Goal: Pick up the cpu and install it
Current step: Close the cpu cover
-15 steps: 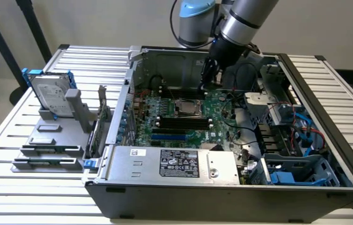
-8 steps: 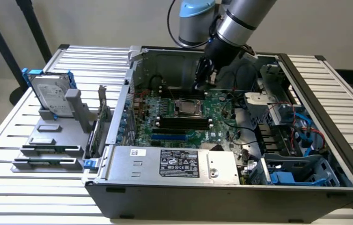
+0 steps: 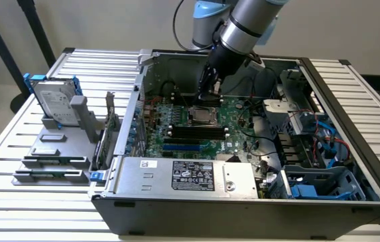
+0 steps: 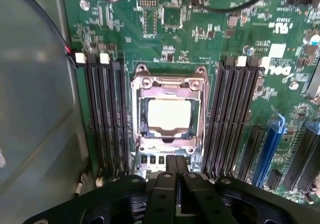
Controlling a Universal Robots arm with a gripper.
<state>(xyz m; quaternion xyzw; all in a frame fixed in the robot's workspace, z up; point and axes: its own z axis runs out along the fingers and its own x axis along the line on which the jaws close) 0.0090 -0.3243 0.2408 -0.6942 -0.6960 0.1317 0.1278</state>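
Note:
The cpu (image 4: 170, 115) is a small square chip with a pale silvery top, lying flat inside the metal socket frame (image 4: 169, 79) on the green motherboard (image 3: 237, 136). In the exterior view the socket (image 3: 203, 117) sits mid-board inside the open computer case (image 3: 351, 116). My gripper (image 3: 208, 94) hangs just above the board, a little behind the socket. In the wrist view its black fingers (image 4: 187, 184) are pressed together with nothing between them, close to the socket's edge and apart from the chip.
Black memory slots (image 4: 105, 119) flank the socket on both sides. A power supply (image 3: 186, 176) fills the case front, and blue cables (image 3: 328, 133) lie at the exterior view's right. Outside the case stand a hard drive in a blue bracket (image 3: 54, 103) and grey blocks (image 3: 52, 161).

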